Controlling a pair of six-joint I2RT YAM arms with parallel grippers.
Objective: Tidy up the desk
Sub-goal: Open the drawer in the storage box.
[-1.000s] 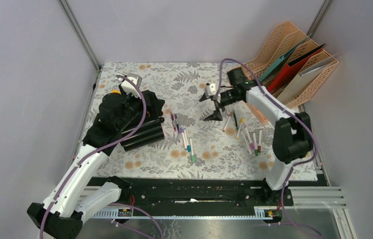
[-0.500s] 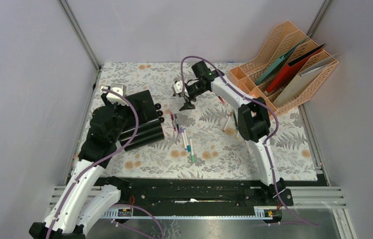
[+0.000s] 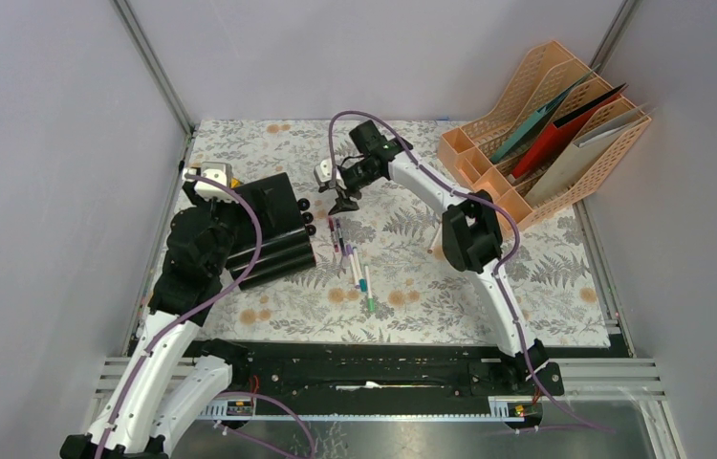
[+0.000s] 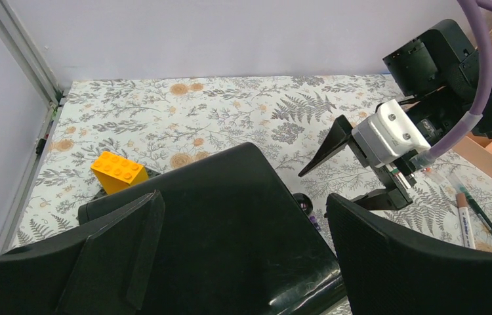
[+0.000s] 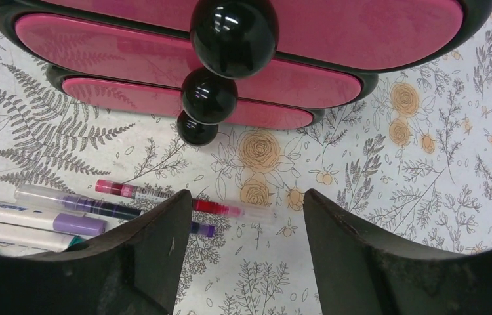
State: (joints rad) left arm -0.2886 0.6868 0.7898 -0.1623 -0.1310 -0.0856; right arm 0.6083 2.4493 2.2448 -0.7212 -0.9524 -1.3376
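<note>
resting on desk (image 5: 427, 164): pen (image 5: 140, 191), label blurred

- The desk (image 3: 412, 277) is covered in pale cloth printed with grey fern leaves and small orange flowers.
- The drawer unit (image 3: 273, 229) is finished in glossy black; its drawer fronts (image 5: 164, 46) are coloured pink and its round knobs (image 5: 233, 29) shiny black.
- The brick (image 4: 119, 172) is coloured yellow-orange.
- The file organiser (image 3: 469, 158) is coloured peach, with a lattice pattern.
- A teal folder (image 3: 529, 122), a red folder (image 3: 554, 137) and a cream folder (image 3: 589, 143) are seen.
- A red pen (image 5: 164, 195) and a lavender-capped pen (image 5: 79, 223) are seen.
- The cable (image 4: 484, 65) is coloured purple.
</note>
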